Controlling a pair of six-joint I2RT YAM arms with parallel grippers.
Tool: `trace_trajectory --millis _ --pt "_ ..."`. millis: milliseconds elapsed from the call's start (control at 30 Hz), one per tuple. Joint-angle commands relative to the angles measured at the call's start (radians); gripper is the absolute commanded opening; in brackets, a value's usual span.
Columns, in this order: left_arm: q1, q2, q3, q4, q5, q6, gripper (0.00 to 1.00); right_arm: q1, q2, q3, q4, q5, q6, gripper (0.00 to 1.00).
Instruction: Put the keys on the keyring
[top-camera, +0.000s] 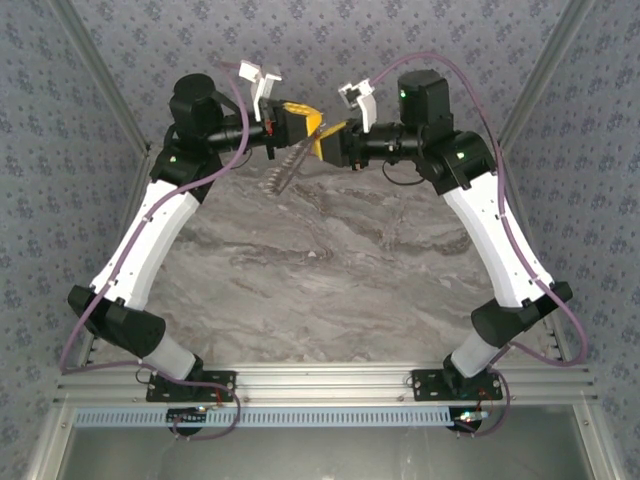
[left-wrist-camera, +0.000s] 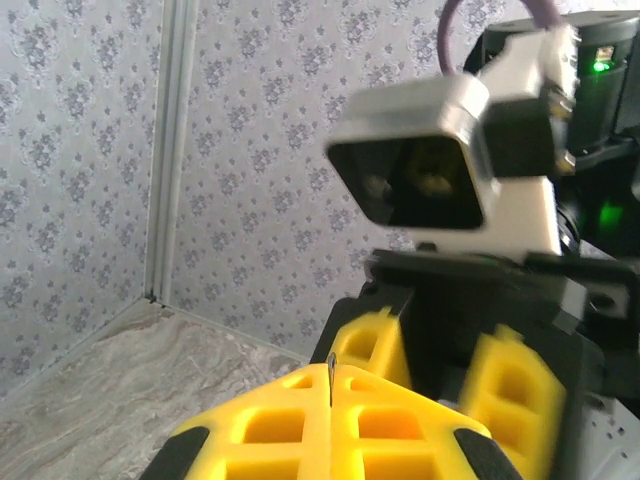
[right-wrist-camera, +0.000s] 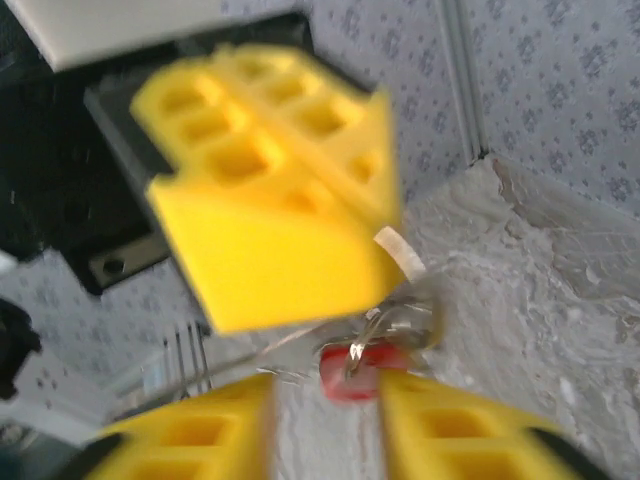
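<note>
— Yellow on yellow up here: I've got both arms lifted over the far end of the counter (top-camera: 320, 270), tips nearly nose to nose. My left jaws are pressed flat together, and from the left wrist a thin sliver of grey metal pokes up out of the seam between the pads (left-wrist-camera: 270, 425). I read that as the keyring (left-wrist-camera: 330, 368), pinched on edge.

— Why hold it in the air and not flat on the stone?

— Threading wants room all round the loop, I reckon. Clamped at one spot, the rest hangs free for the other arm to work on.

— And the keys?

— From the right wrist, the keys (right-wrist-camera: 350, 372) show as a small red blob just under the left tip, with more silvery metal curling right beside it. It sits in the gap of my right jaws, which are spread, one pad either side. Whether either pad touches the red piece I can't tell; the picture is smeared.

— On the ring already?

— Too blurred to call. Red and silver touch or overlap, no more than that. My guess: mid-threading, left as the vice, right as the feeding hand. The next nudge should be small and slow; that piece is tiny beside the pads and could slip and drop to the counter.
</note>
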Motion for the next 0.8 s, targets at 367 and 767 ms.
trace_trajectory --millis 367,767 --pt "0.019 -0.029 -0.158 0.429 -0.03 -0.217 0.0 -0.33 -0.256 -0.395 0.608 -0.188 0.454 0.56" --pt "0.022 0.035 -0.173 0.832 -0.043 -0.531 0.0 -0.292 -0.13 -0.41 1.116 -0.139 0.833 0.52"
